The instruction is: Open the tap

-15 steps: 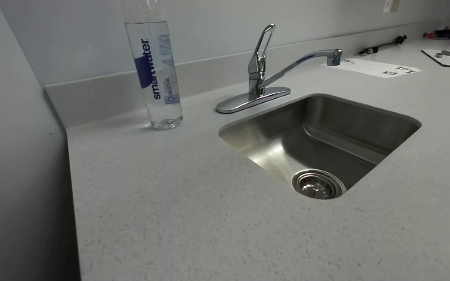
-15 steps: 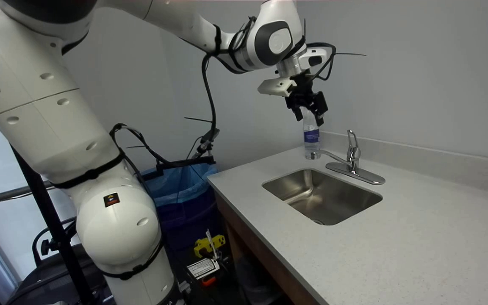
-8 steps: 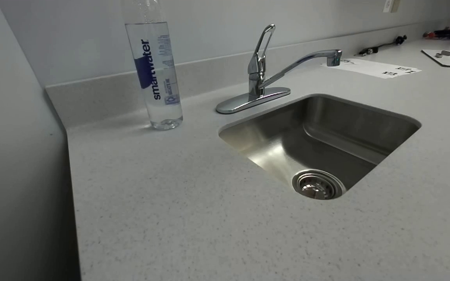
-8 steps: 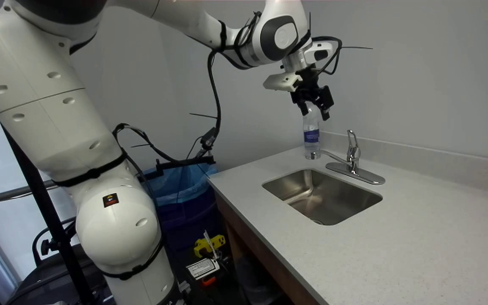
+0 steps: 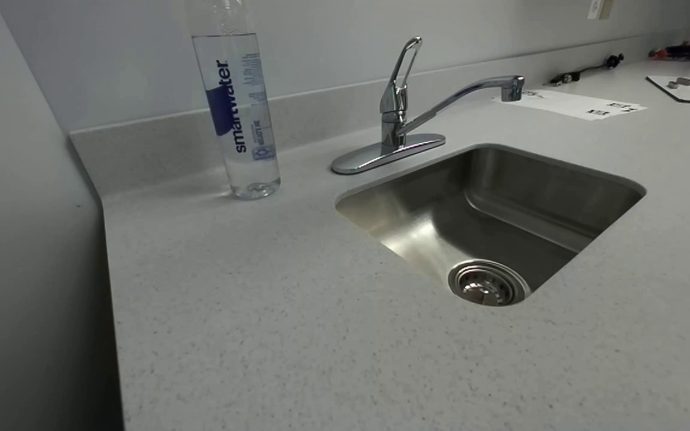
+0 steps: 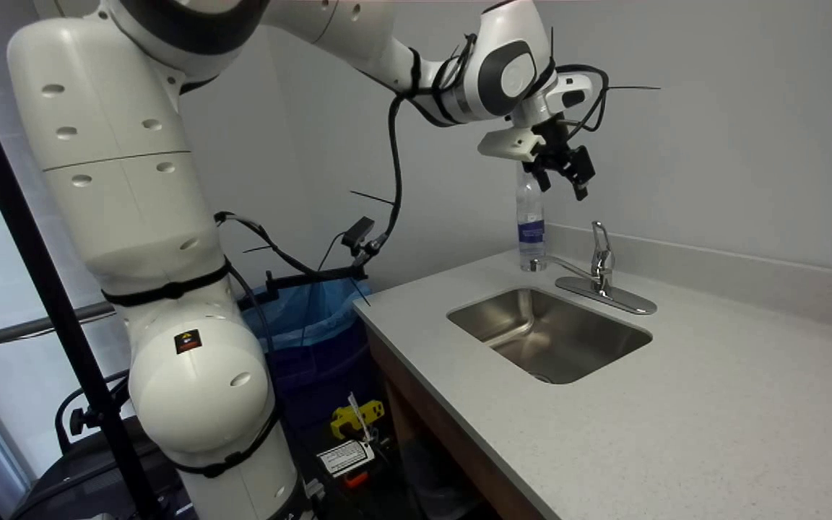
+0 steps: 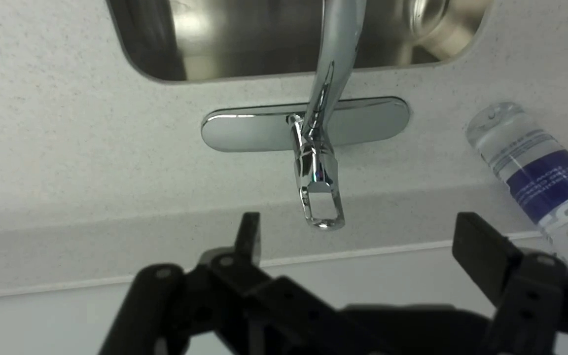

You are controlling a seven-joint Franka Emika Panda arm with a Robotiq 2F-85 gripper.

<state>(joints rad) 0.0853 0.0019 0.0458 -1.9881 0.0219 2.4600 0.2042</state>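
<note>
The chrome tap (image 5: 393, 129) stands behind the sink, with its looped lever (image 5: 392, 99) pointing up and its spout (image 5: 462, 96) reaching out over the basin side. The tap also shows in an exterior view (image 6: 603, 267) and in the wrist view (image 7: 316, 162). No water shows at the spout. My gripper (image 6: 563, 191) is above the tap and slightly toward the bottle, apart from it. In the wrist view my gripper (image 7: 358, 217) is open and empty, with the fingers (image 7: 249, 231) wide apart; the lever loop appears between them, nearer the left finger. The gripper is out of view in an exterior view.
A clear water bottle (image 5: 242, 120) stands upright beside the tap, also at the right of the wrist view (image 7: 545, 182). The steel sink (image 6: 546, 343) is in front of the tap. A wall (image 6: 734, 144) and low backsplash (image 5: 315, 123) run behind it.
My arm and gripper have moved to the right in an exterior view, from in front of the bottle's top toward the tap. The tap and bottle have not moved.
</note>
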